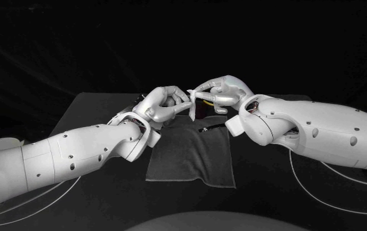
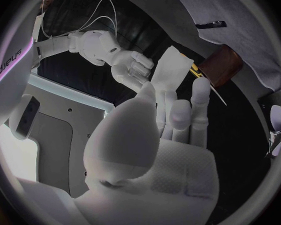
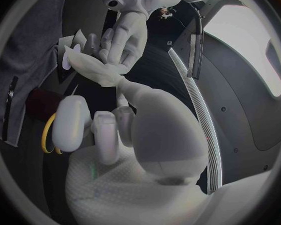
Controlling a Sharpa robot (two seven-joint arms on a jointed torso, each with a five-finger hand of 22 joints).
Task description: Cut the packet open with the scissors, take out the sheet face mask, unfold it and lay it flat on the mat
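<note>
1. Lettering (image 2: 9, 60) in dark print sat on a white shell at the rim of the left wrist view. It was bent and cut off there, and I could not read it.
2. Print on the packet (image 2: 218, 65) was no clearer, as its brown face was dark and small. It lay at the far end of the mat (image 1: 191, 157); whether it lay on the cloth or just off it on the table (image 1: 99, 109), I could not tell.
3. My left hand (image 1: 164, 104) was still part open at the face mask (image 2: 172, 67), not yet pinching it, above the far end of the mat.
4. My right hand (image 1: 221, 93) held the same mask from the other side, one finger stretched out to it and the others curled in. The two hands almost met.
5. The mask was a small white folded piece, held up in the air clear of the mat. From the head view my fingers hid most of it, and I could not tell how many folds were in it.
6. The scissors (image 2: 193, 70) lay right against the packet. I could see a yellow handle and one thin blade, but the packet hid the rest.
7. A small dark strip (image 1: 208, 129) with a shiny end lay on the mat near my right wrist; I could not make out what it was.
</note>
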